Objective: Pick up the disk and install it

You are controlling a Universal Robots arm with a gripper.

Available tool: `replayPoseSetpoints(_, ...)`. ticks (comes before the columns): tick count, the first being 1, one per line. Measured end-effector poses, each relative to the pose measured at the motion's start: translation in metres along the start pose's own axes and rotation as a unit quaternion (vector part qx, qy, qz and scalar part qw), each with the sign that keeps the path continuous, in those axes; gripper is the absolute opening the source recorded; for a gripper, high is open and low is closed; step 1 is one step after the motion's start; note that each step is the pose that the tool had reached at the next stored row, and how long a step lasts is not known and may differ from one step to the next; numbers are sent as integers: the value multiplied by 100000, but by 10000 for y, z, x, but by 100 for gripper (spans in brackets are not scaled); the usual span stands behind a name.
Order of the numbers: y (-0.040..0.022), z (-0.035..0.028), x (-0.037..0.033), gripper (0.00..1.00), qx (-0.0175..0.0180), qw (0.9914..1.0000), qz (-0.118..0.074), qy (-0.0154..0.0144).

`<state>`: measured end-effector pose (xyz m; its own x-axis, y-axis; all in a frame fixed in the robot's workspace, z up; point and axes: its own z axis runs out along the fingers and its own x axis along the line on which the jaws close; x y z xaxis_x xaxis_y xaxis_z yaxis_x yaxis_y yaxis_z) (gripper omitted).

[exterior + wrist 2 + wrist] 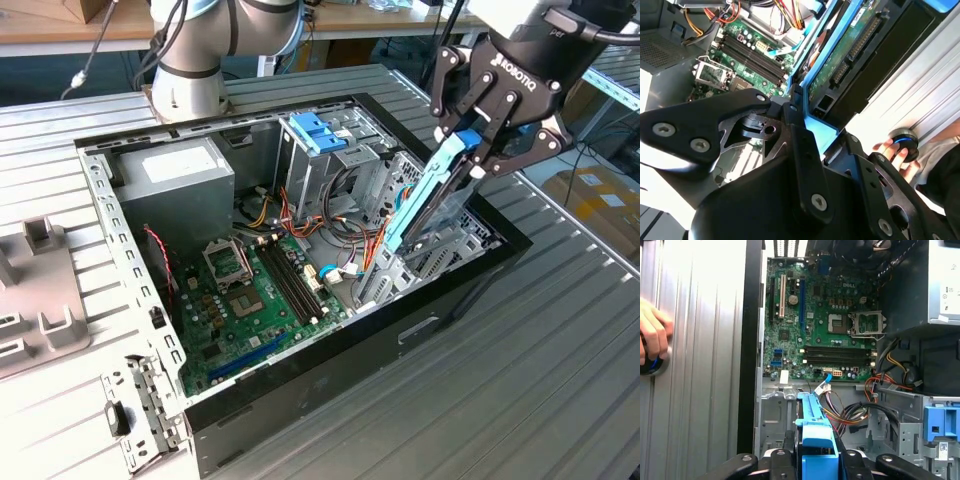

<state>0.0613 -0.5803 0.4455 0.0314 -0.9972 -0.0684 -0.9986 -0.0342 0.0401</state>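
Gripper [478, 150], jaws clenched on the blue-framed upper end of the disk [425, 200], holds it steeply tilted over the open computer case [330, 375], the disk's lower end at the case's metal drive cage [440, 255], near the case's green motherboard [250, 300].

Glossy bright-blue plastic frames the disk [420, 200]; the gripper [468, 150] is matt black. The ribbed table [560, 340] is dull grey metal. In the exterior view, at 10 o'clock in the black case [350, 372], the power supply [185, 175] shows matt grey sheet metal.
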Motion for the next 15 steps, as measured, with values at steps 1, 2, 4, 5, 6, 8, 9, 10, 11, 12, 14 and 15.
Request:
replayPoseSetpoints(1,-3,5,1,37,18,100000,288,-17)
replayPoseSetpoints(2,-15,11,5,37,29,99999,502,-38)
replayPoseSetpoints(4,-50,14,13,37,14,99998,564,-37)
replayPoseSetpoints(5,-71,14,21,37,-5,99998,571,-29)
replayPoseSetpoints(6,-91,15,29,37,-33,99998,582,-34)
replayPoseSetpoints(8,-118,18,42,37,-62,99998,583,-35)
replayPoseSetpoints(9,-122,21,50,37,-66,99998,613,-38)
replayPoseSetpoints(10,-121,29,63,37,-60,99998,658,-39)
replayPoseSetpoints(11,-122,37,83,37,-62,99998,680,-36)
replayPoseSetpoints(12,-122,42,95,37,-63,99998,679,-25)
replayPoseSetpoints(14,-129,50,102,37,-64,99998,671,-27)
replayPoseSetpoints(15,-130,52,103,37,-64,99998,679,-19)
